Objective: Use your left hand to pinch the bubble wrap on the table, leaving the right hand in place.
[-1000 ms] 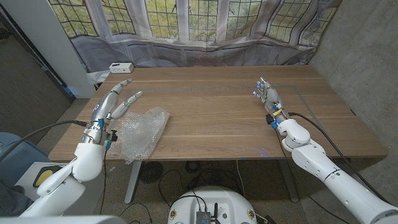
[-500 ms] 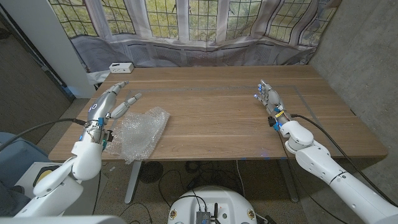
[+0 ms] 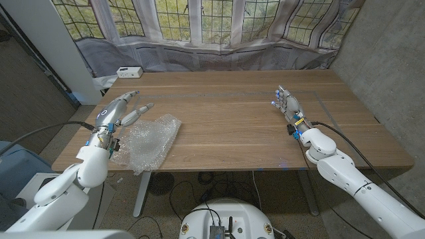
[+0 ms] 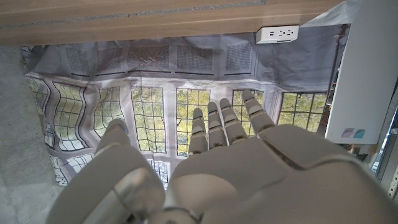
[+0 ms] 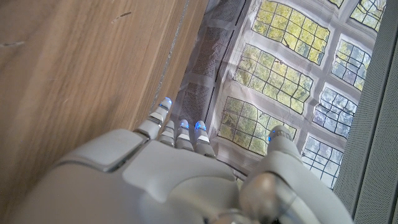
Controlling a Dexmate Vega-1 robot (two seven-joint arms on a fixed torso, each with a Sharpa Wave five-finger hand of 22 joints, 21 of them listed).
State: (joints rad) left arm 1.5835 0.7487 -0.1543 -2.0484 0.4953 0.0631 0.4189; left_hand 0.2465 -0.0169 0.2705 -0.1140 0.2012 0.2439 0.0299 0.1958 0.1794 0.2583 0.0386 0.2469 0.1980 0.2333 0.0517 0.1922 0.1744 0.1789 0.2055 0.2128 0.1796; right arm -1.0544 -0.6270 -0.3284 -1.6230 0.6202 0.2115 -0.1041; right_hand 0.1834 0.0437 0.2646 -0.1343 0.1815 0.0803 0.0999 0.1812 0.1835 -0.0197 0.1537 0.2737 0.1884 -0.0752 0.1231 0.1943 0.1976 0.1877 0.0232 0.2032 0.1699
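Shifted since a second ago — left hand [image 3: 121,111] now a touch lower and nearer the table's left edge, forearm swung more to 7 o'clock; bubble wrap [image 3: 149,141] unmoved, right hand [image 3: 287,103] much where it was.

Lies crumpled on the wooden table [image 3: 232,126] at its near-left corner, around 8 o'clock from the table's middle. Long axis runs from 1 o'clock to 7 o'clock: broad, puffed end pointing up toward 1 o'clock, narrower tail trailing to 7 o'clock and reaching the near edge, perhaps just over it.

Just beside the wrap at its 10 o'clock: left hand, fingers spread and straight, reaching toward 1 o'clock, holding nothing. Touching the sheet or only beside it — cannot tell from the head view. Seen from the left wrist [image 4: 236,162]: fingers close together, thumb apart, aimed past the far table edge at the curtained windows [image 3: 199,20].

Far across, near 3 o'clock: right hand, standing on its edge, fingers apart and empty.

For the step in hand, probably best: swing the left hand toward 4 o'clock over the raised fold, lower, then close thumb against fingertip on a ridge of film rather than on the flat part, which would likely slide. Light squeeze; right hand left alone.
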